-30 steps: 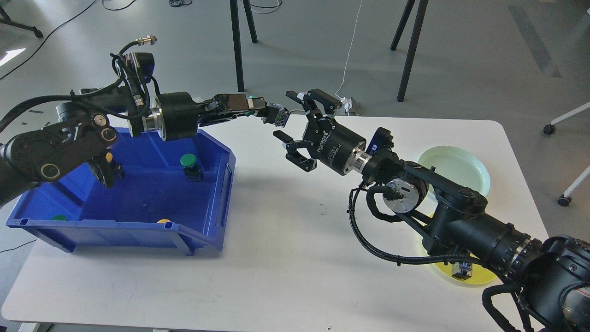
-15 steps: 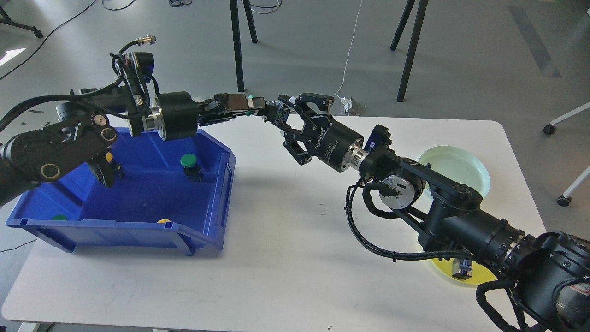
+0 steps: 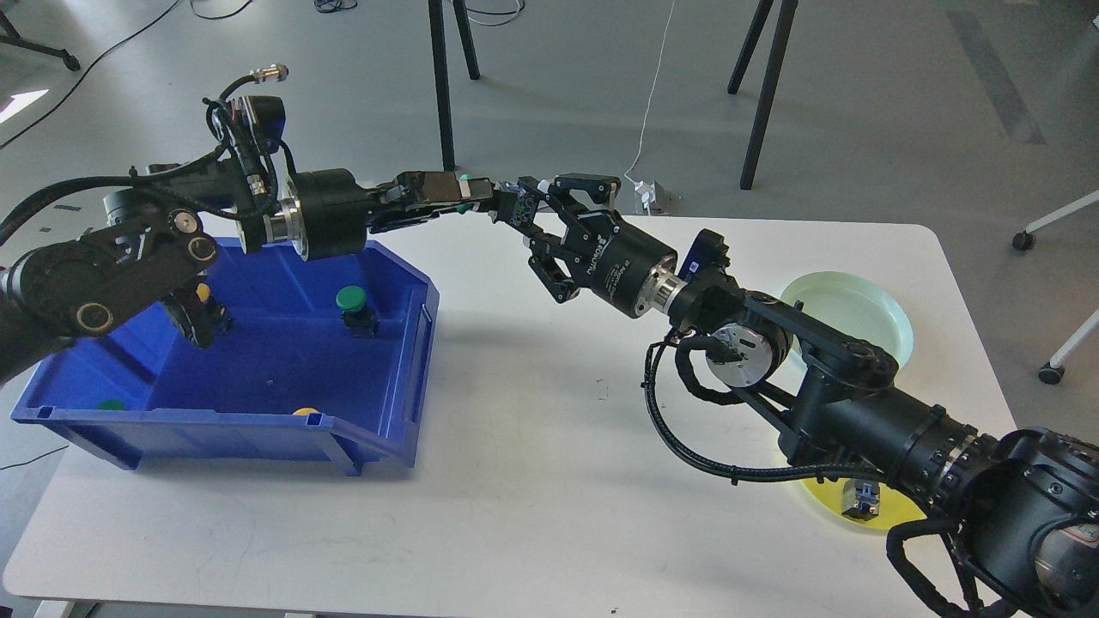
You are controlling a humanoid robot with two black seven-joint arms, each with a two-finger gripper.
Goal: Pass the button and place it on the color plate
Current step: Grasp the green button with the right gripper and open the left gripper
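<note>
A white desk [image 3: 532,481] stands on a grey floor [image 3: 859,103], with black stand legs [image 3: 442,86] and a white cable [image 3: 652,94] behind.

Yellow plate [image 3: 893,512] mostly hidden behind right arm.

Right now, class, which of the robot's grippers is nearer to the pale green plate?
Right. The right gripper is mid-table, meeting the left gripper at the button, closer to the pale green plate. The left gripper is beyond it, toward the blue bin.
</note>
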